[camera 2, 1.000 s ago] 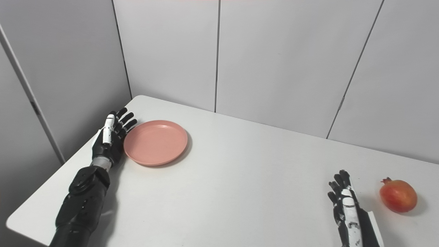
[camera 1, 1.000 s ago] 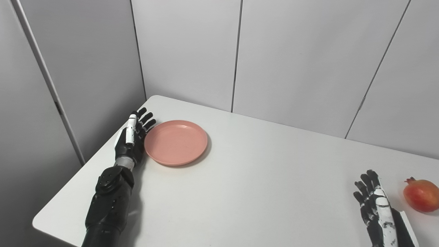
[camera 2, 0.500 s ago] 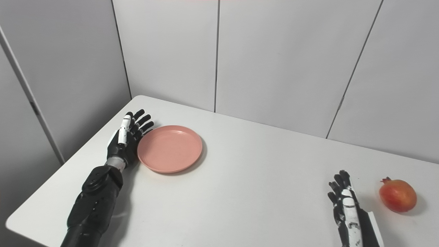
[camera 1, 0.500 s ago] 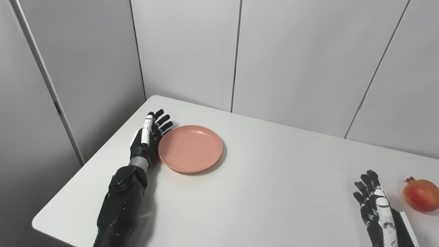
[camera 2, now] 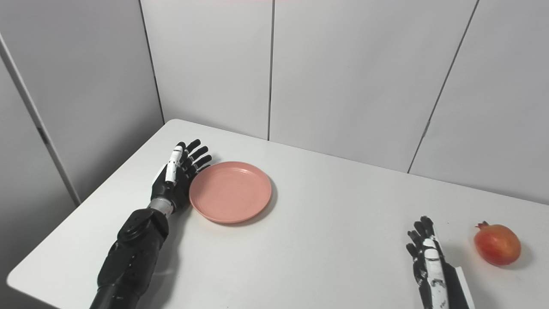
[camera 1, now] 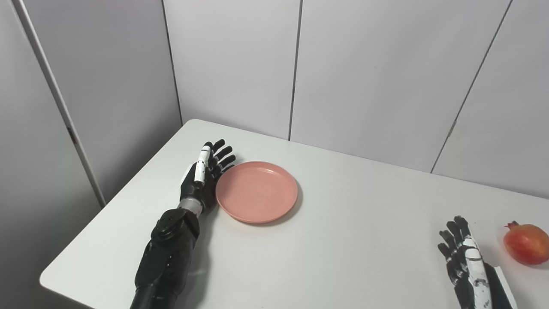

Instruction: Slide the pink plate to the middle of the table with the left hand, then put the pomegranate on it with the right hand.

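**Plate mid-slide, fruit waiting**

Left hand (camera 1: 201,180) spread flat, gripping nothing, pressed against pink plate's (camera 1: 256,191) left rim, left of bench (camera 1: 343,240) centre. Right hand (camera 1: 465,257) open, empty, near pomegranate (camera 1: 526,243). Probably light, stiff, slippery: push low on rim.

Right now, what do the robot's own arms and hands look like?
Both hands are black, with jointed fingers and a white panel. The left hand meets its bulky black forearm at a silver wrist ring. The right hand meets a black and white forearm.
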